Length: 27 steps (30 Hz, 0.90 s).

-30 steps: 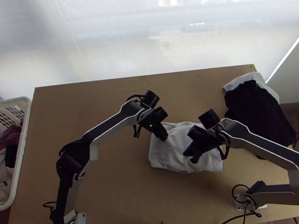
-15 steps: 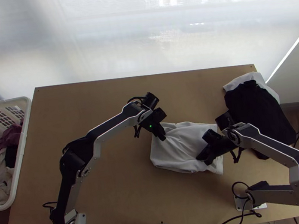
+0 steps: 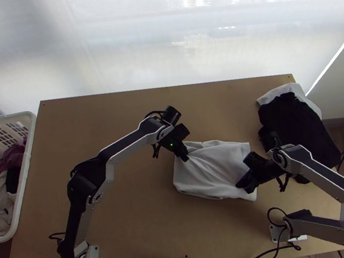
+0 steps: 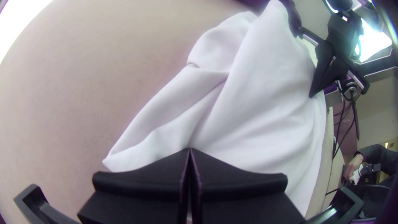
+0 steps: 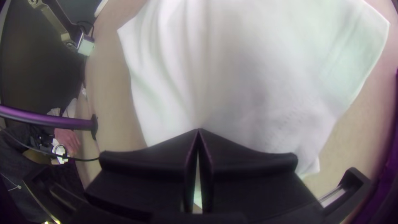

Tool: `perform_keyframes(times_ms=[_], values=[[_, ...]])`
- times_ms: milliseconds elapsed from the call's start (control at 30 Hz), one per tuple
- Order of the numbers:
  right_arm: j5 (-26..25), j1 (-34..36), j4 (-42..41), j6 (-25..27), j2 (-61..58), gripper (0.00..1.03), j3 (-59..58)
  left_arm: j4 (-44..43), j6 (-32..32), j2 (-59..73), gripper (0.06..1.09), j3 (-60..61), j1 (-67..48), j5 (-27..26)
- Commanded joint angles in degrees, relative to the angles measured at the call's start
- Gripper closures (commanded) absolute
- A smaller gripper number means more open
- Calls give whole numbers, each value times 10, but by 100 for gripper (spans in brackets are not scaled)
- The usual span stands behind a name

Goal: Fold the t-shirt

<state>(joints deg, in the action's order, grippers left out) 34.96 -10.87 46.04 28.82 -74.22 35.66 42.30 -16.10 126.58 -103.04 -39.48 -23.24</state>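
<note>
Shirt [image 3: 213, 166] lies right of the table's middle in the top view, a creased, partly folded bundle, its long axis running side to side between the 2 arms, with a slight slant toward the right arm's base. Left gripper [image 3: 184, 157] is at its upper-left corner; right gripper [image 3: 247, 186] is over its lower-right end, so the 2 tips sit at roughly diagonal ends, each arm nearest its own side. Dark cloth [image 3: 290, 120] lies past the right gripper, near the table's edge. In the left wrist view, the fingers [image 4: 145, 176] are narrow, their tips meeting at the shirt; I cannot tell whether fabric is pinched. Long creases run from there toward the far part, where the right gripper's tips come down near an edge. In the right wrist view, the fingers [image 5: 248, 161] are narrow too, tips together, a thin slit behind them; I cannot tell if they hold cloth. Most of the shirt spreads out ahead of them, with 2 outer corners lying loose. The next fold probably turns on lifting the end beside the right gripper and carrying it along the long axis toward the left gripper.
</note>
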Motion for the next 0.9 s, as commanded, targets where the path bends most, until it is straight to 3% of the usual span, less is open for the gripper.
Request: perform_keyframes(times_ms=[0, 167, 267, 367, 433, 533, 600, 700, 867], values=[[3, 9, 32, 1, 50, 100, 6, 11, -5, -30, 102, 10, 8, 0], [4, 8, 39, -17, 83, 100, 18, 36, 5, -54, 100, 12, 31, -8], [4, -7, 40, -25, 85, 100, 21, 65, 12, -67, 89, 13, 46, -32], [4, -19, 40, -38, 86, 100, 24, 88, 16, -80, 62, 14, 62, -44], [4, -28, 39, -48, 91, 100, 27, 95, 17, -91, 52, 15, 76, -45], [4, -42, 39, -54, 94, 100, 28, 104, 20, -100, 30, 18, 93, -50], [3, -43, 39, -60, 97, 100, 29, 124, 22, -103, 29, 18, 93, -68], [3, -42, 39, -61, 99, 99, 32, 163, 33, -100, 20, 19, 97, -113], [-4, -35, 39, -65, 108, 78, 31, 194, 47, -89, 19, 43, 104, -156]])
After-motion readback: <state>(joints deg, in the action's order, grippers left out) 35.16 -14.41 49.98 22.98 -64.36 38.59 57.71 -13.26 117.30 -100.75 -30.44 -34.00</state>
